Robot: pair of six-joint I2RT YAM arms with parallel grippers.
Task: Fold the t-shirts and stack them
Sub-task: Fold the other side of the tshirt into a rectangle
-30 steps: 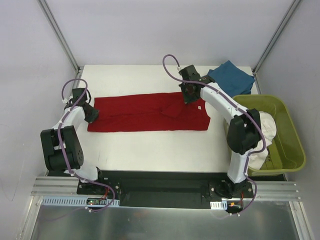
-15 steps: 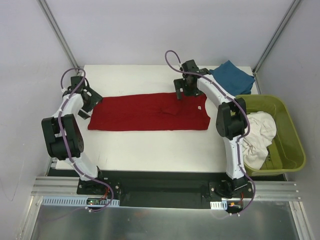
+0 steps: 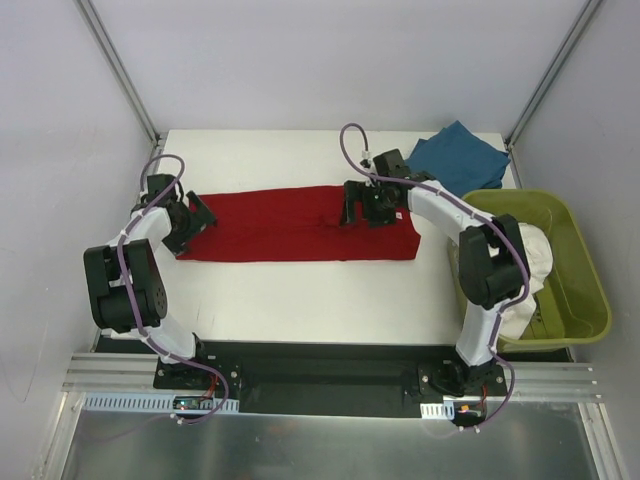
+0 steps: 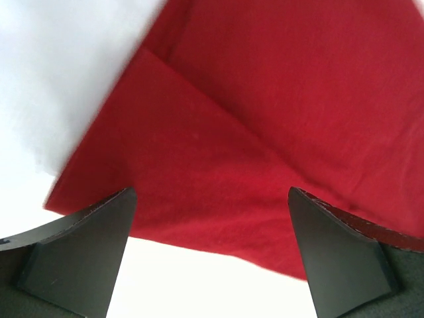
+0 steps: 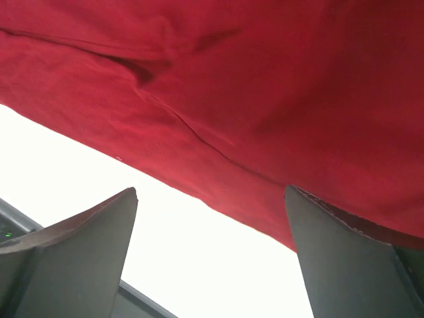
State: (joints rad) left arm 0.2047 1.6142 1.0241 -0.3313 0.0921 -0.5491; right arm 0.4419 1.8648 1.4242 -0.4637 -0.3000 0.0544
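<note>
Top external view: red t-shirt (image 3: 300, 222) lies mid-table in a long folded band; left gripper (image 3: 197, 214) and right gripper (image 3: 353, 204) hover jaws apart, holding nothing, seemingly lining up the next fold.

Long strip of red t-shirt (image 3: 290, 224) on table (image 3: 300, 292), teal-blue t-shirt (image 3: 460, 156) at far right, white t-shirt (image 3: 537, 260) in olive tub (image 3: 578, 292).

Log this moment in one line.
left gripper: open over left end of red shirt | right gripper: open over its right half | blue shirt: folded, far corner | white shirt: in tub
</note>
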